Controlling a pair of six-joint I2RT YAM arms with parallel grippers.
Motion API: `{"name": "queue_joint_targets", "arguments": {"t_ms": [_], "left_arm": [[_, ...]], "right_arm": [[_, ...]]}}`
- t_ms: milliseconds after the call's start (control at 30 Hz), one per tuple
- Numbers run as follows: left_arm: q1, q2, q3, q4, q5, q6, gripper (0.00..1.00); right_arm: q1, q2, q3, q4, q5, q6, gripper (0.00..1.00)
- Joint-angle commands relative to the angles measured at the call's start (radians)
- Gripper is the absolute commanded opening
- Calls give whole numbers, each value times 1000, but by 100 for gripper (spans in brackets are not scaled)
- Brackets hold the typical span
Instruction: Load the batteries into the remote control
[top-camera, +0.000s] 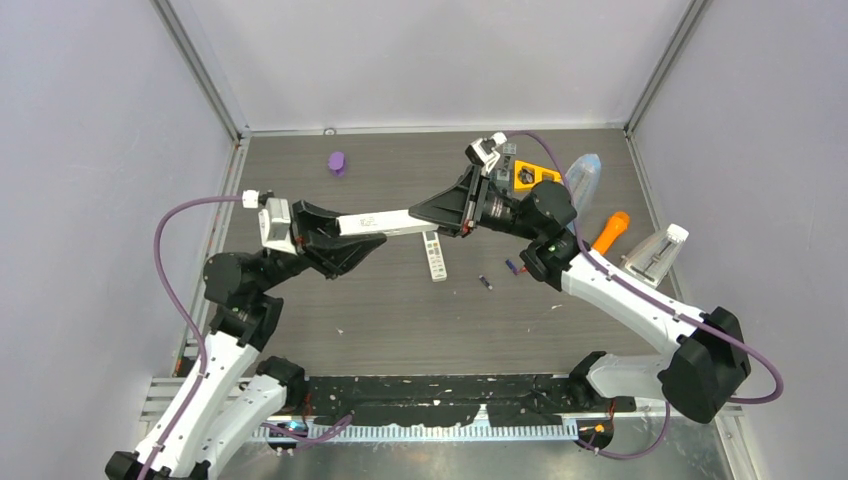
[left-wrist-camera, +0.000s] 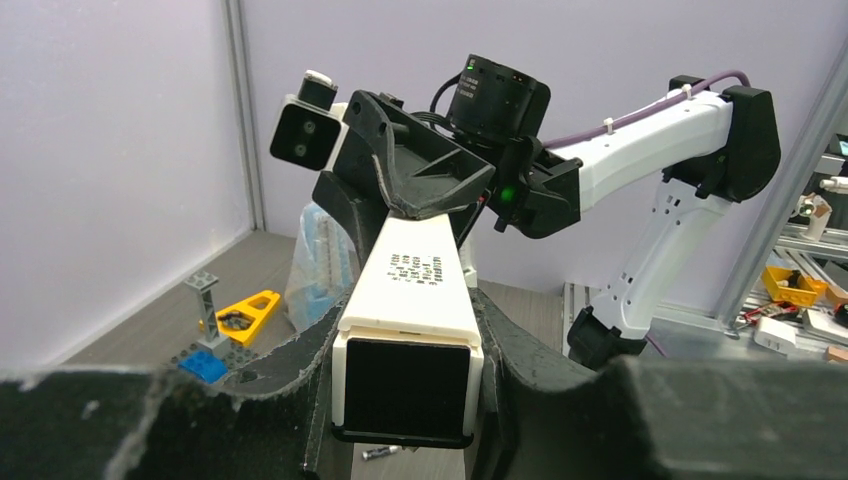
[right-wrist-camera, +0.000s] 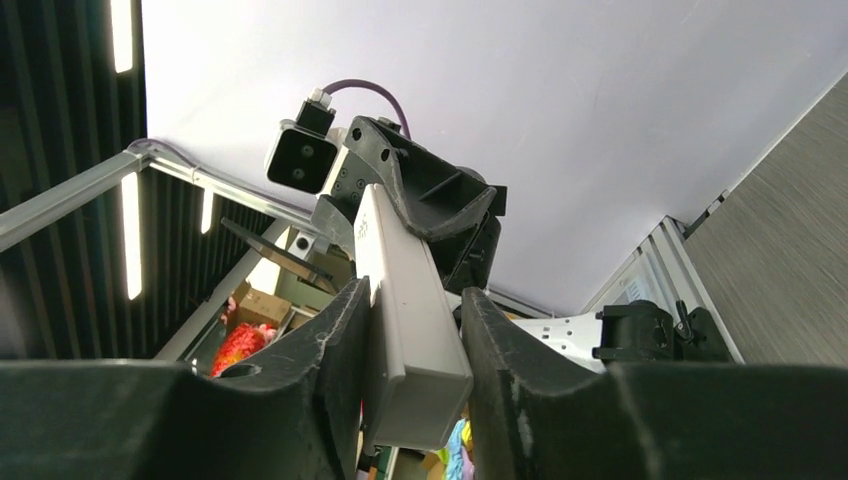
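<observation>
We log the remote control (top-camera: 385, 222) off the table (top-camera: 400, 320), held between both arms with its long axis running left to right. We see the left gripper (top-camera: 360, 228) partly closed and clamped on one end, both fingers against the remote's sides in the left wrist view. We see the right gripper (top-camera: 432, 214) gripping the opposite end in the same manner. We find the batteries loose on the table: a dark battery (top-camera: 487, 283) and a bluish battery (top-camera: 513, 266), both below and to the right of the held remote, near the right forearm. We judge the right arm nearer to them, the left well apart. We also note a second remote (top-camera: 436, 256) lying flat under the held one
</observation>
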Motion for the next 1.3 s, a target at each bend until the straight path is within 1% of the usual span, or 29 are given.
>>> {"name": "queue_joint_targets", "arguments": {"t_ms": [0,33,100,200,233,267,367,500,600,733,800,867,967,1100,1167,1267], "left_arm": [[23,-12,16,53,-153,18,0],[23,-10,17,43,-152,24,0],[24,-10,13,16,-152,40,0],[25,-12,8,-36,-154,73,0],[26,-13,7,-49,-154,80,0],[27,-14,3,-58,-152,84,0],[27,-13,-3,-70,-138,89,0],[27,-8,-6,-106,-102,117,0],[27,-10,-2,-154,-72,150,0],[27,-18,-2,-207,-62,188,0],[27,-20,-3,-217,-60,197,0],[28,-21,-6,-220,-55,196,0],[28,-18,-6,-213,-35,191,0],[27,-11,-5,-214,-20,186,0],[27,-4,13,-239,-15,189,0],[27,-1,27,-271,1,201,0]], "right_arm": [[-35,-12,-26,43,-27,-37,43],[-43,-16,-25,33,-25,-55,48],[-53,-29,-14,-31,-21,-107,60],[-63,-52,24,-214,-7,-205,68],[-65,-56,28,-244,-4,-245,72],[-69,-65,33,-282,3,-259,73],[-75,-74,36,-324,9,-297,75],[-77,-75,58,-381,15,-341,73],[-77,-80,77,-413,28,-370,73],[-77,-97,84,-407,29,-367,87],[-77,-102,82,-392,20,-352,91],[-77,-103,76,-372,12,-337,92],[-77,-93,84,-388,13,-341,92],[-77,-70,101,-413,4,-358,85],[-77,-64,108,-431,-2,-367,76],[-77,-66,108,-452,7,-380,70]]}}
